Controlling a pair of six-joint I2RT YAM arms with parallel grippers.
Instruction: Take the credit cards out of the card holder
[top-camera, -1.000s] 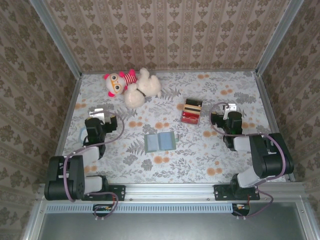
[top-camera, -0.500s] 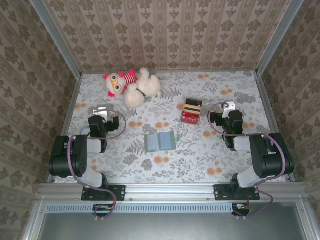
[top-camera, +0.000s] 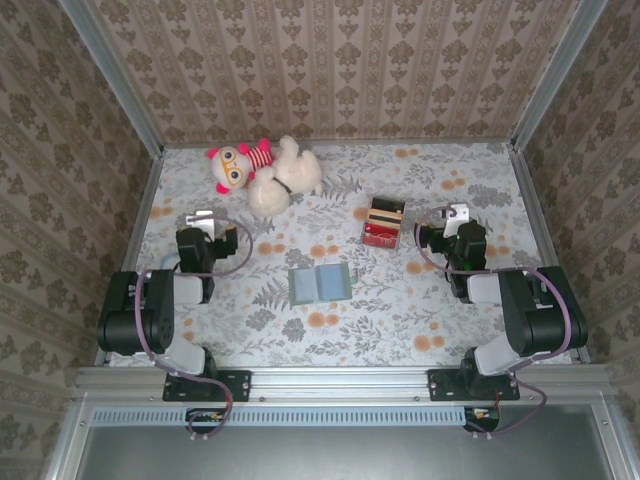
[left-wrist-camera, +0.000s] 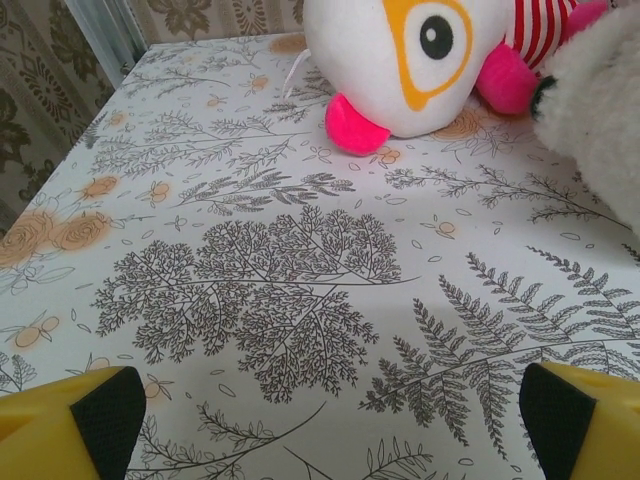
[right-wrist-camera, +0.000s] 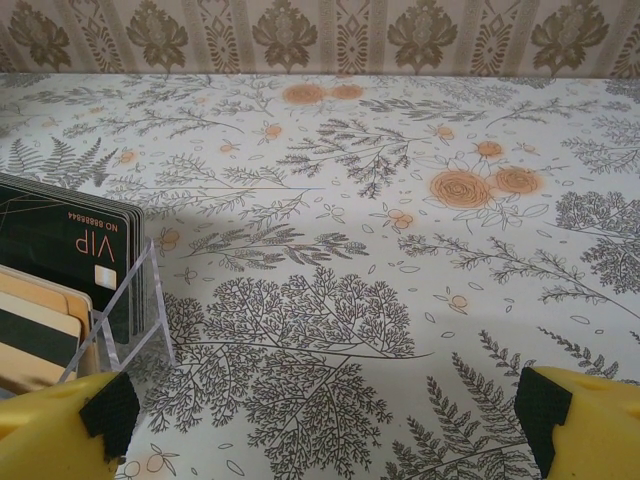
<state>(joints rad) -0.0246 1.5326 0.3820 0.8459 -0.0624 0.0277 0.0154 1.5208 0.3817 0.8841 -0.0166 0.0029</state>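
Lying open and flat at mid-table: pale blue notebook with a green edge, on the fern-and-flower printed tabletop (top-camera: 400, 320). Beyond it to the right, apart: thin dark, tan and red credit cards (right-wrist-camera: 50, 265), standing in tiers in a clear plastic stand (right-wrist-camera: 135, 315). Right of that stand: right gripper (right-wrist-camera: 325, 415), jaws spread wide, gripping nothing. Over at the left side: left gripper (left-wrist-camera: 325, 420), likewise wide apart and empty, facing a white-and-pink plush toy (left-wrist-camera: 420, 50).

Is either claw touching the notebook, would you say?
No, the notebook lies well apart from the left claw and right claw.
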